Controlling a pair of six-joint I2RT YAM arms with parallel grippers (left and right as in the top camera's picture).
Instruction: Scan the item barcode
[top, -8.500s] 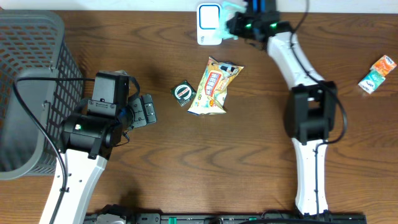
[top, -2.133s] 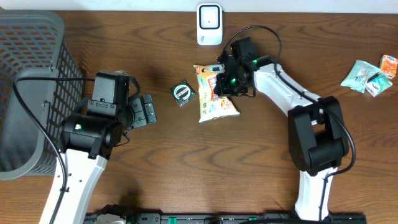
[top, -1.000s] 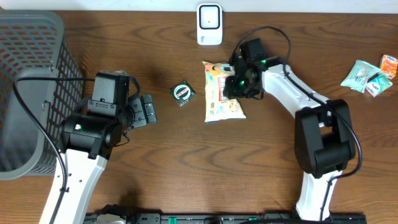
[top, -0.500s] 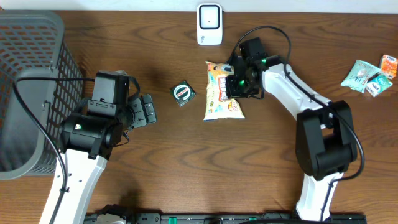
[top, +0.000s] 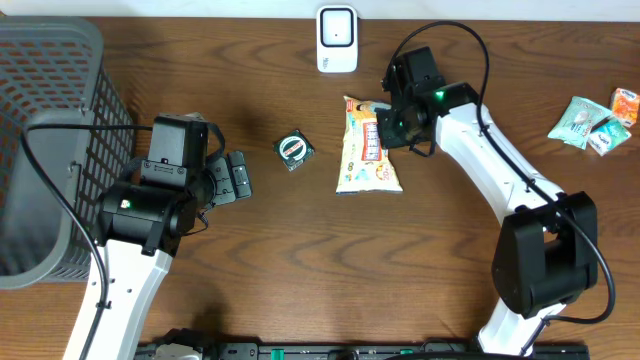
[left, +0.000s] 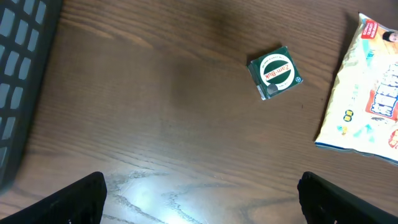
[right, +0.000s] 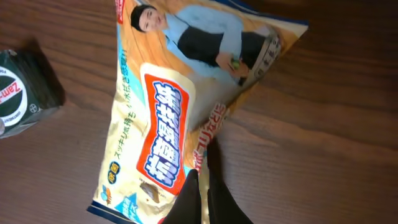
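**Bench** (top: 300, 280): dark brown wood grain; carries everything listed.

**Basket** (top: 62, 92): grey mesh, at the left edge, running from near to far beside the left arm.

**Left fingers** (top: 238, 177): near left, spread wide and holding nothing. In the left wrist view the two dark tips sit at the bottom corners with bare wood between them.

**Green box** (top: 294, 150): small and square with a round green-and-white label facing up. It lies flat beyond the left fingers and apart from them. It is left of the snack bag and does not touch it.

**Snack bag** (top: 368, 148): right of centre, printed face up, long axis running near to far. It is cream and yellow with a red lettered panel, and a pictured person at the far end. Whether it rests fully on the wood or is partly raised cannot be told.

**Right fingers** (right: 200, 194): closed together, pinching the snack bag at its right-hand long edge. In the overhead view the grip is toward the bag's far end, and the arm reaches in from the right.

**Loose packets**: one pale green (top: 578, 122), one orange and white (top: 625, 100). They sit close together at the far right edge, well apart from the bag.

**Scanner** (top: 337, 40): white, at the far edge near the middle. It is beyond the snack bag and slightly to its left, near but not touching.
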